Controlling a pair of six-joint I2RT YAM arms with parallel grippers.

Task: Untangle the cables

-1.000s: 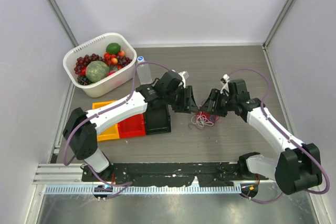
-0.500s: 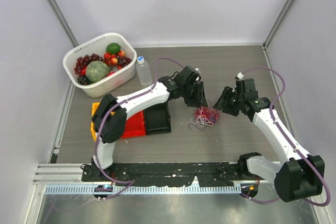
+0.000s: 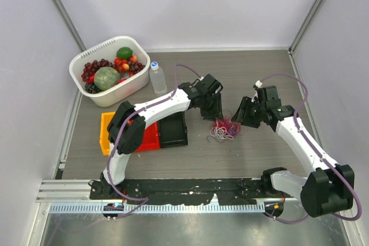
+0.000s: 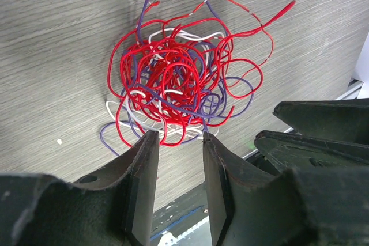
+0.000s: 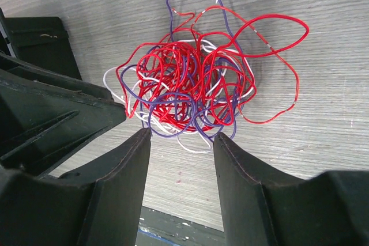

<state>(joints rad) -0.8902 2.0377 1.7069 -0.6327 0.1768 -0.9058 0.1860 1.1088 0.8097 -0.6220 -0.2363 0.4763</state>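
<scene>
The left arm reaches out from its base and bends across to the left side of the cables, with its wrist tipped downward. The left gripper points down at the left edge of the thin, curly red, white and purple cables. These lie in one loose tangle on the grey wood-grain table.

In the left wrist view, the left gripper has its two black fingers parted by a moderate gap. Nothing is between them, and the lowest red and purple loops of the cables lie right at the fingertips. I cannot tell whether they touch.

The right arm stretches in to the right side of the cables, angled down toward them. The right gripper stands somewhat wider apart, with bare table showing in the gap, and it holds nothing. The cables lie just past its tips.

A black plastic bin sits left of the cables. A clear plastic bottle and a white slotted basket of fruit stand further left of them.
</scene>
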